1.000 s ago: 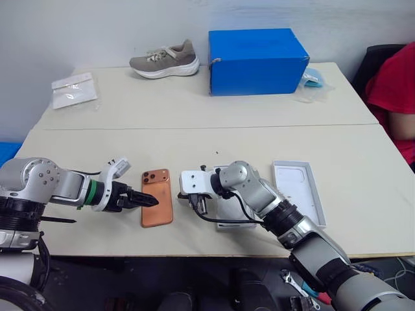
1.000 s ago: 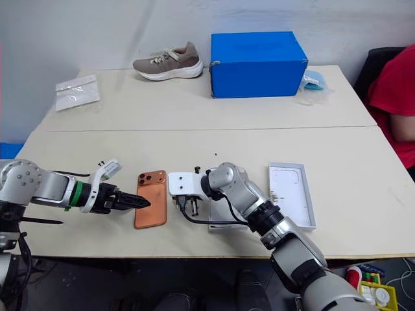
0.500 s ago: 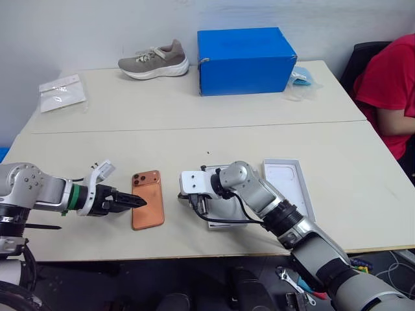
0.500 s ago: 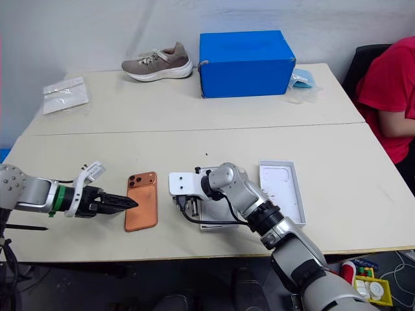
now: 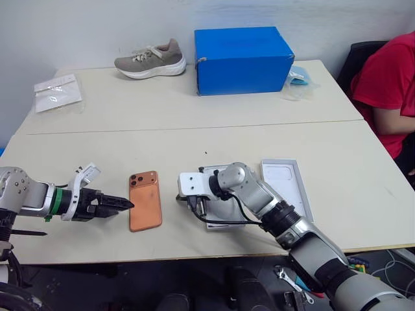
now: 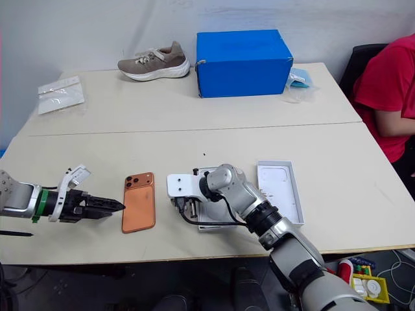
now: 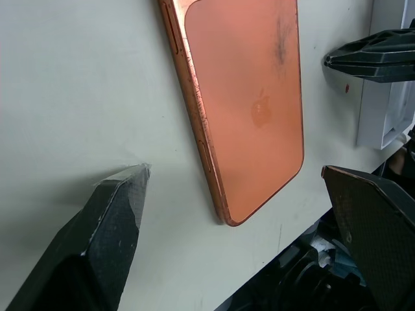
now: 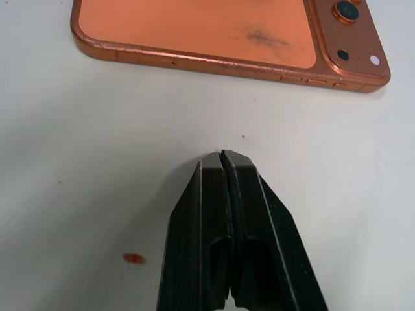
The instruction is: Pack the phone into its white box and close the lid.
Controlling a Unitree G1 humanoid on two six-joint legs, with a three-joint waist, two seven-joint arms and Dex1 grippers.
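The copper-orange phone [image 5: 144, 200] lies flat on the table, back up, camera cluster at its far end. My left gripper [image 5: 125, 204] hovers just off the phone's left edge, open wide, and the left wrist view shows the phone [image 7: 246, 97] ahead between the spread fingers [image 7: 117, 220]. My right gripper [image 5: 198, 205] is shut and empty, its tips [image 8: 222, 157] just right of the phone [image 8: 214, 26]. The white box [image 5: 224, 208] lies partly hidden under my right arm. To its right lies the lid [image 5: 286, 188], open side up, with a faint phone outline inside.
A big blue box [image 5: 241, 57] and a beige shoe [image 5: 150, 58] stand at the far side of the table, with a plastic bag [image 5: 57, 92] at far left. A person in red [image 5: 389, 84] sits at the right. The table's front edge runs just below the phone.
My left gripper has drawn back to the left, from over the phone to just off its edge, and rolled a little. The right arm moved a little to the right. The camera view shifted.
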